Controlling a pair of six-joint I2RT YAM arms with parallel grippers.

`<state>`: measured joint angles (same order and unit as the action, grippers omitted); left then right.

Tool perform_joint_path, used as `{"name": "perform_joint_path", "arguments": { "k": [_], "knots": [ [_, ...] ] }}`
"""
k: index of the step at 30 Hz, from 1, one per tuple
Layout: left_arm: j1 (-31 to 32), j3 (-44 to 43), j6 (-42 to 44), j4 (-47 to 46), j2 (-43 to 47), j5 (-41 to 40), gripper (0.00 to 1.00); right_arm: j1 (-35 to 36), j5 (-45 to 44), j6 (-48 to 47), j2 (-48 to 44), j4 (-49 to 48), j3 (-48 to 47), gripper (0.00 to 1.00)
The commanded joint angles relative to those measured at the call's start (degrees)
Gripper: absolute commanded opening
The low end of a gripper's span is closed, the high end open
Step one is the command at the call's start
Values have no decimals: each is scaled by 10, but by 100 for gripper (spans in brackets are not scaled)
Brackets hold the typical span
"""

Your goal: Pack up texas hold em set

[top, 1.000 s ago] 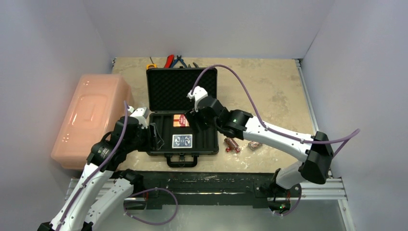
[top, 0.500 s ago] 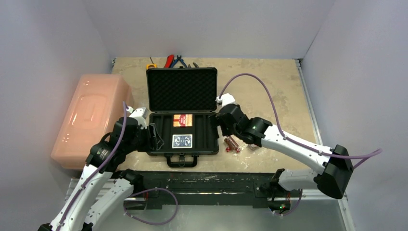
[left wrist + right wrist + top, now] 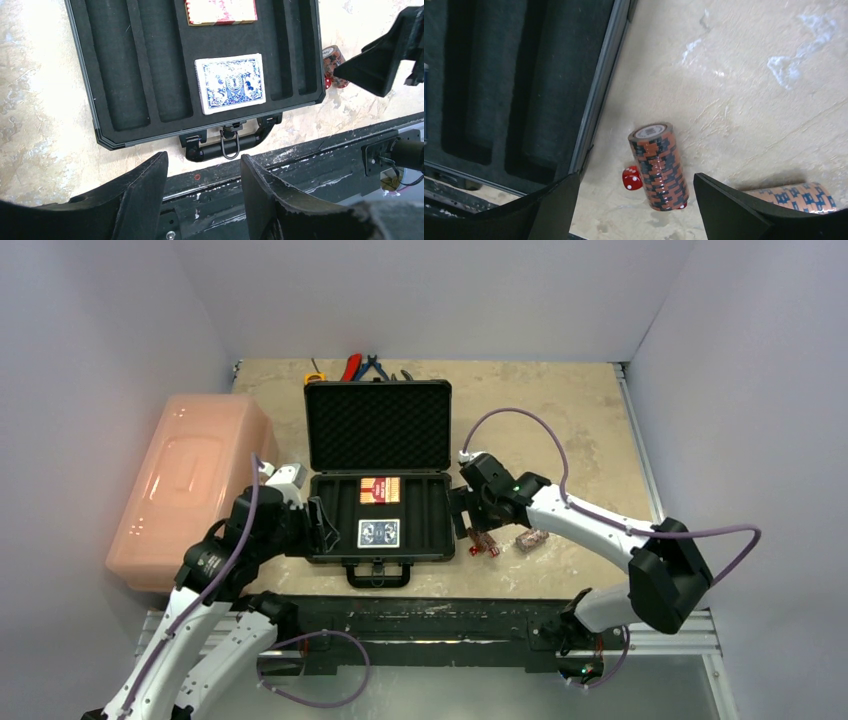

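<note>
Right gripper (image 3: 633, 179), jaws apart over the chip roll (image 3: 658, 167), lower centre: centre it, avoid the die (image 3: 631, 178). Left gripper (image 3: 202, 157) gapes empty.

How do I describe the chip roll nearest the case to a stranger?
Find the open black case. Just right of its rim lies your chip roll, a red die beside it. The other roll lies farther right, with no die.

The red deck (image 3: 220, 11) is cropped by the top edge; 1 chip roll (image 3: 796, 196) lies partly hidden.
</note>
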<state>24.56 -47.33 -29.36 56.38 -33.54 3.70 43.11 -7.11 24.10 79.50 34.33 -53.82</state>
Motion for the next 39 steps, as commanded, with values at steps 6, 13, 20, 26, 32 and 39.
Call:
{"name": "perform_joint_path", "arguments": {
  "k": [6, 13, 20, 26, 32, 39],
  "knots": [
    [4, 1, 9, -23, 8, 3, 55, -1, 6, -1, 26, 36, -1, 80],
    [4, 2, 10, -26, 7, 7, 55, -2, 4, 2, 44, 28, 7, 70],
    [4, 2, 10, -26, 5, 9, 55, -1, -1, -3, 70, 21, 8, 63],
    [4, 2, 10, -27, 3, 8, 55, -1, -17, -13, 87, 26, 3, 55],
    [4, 2, 9, -25, 1, 8, 55, -1, -15, -18, 99, 27, 2, 48],
    [4, 2, 9, -25, -1, 6, 55, -1, -16, -18, 109, 22, -1, 37]
  ]
}}
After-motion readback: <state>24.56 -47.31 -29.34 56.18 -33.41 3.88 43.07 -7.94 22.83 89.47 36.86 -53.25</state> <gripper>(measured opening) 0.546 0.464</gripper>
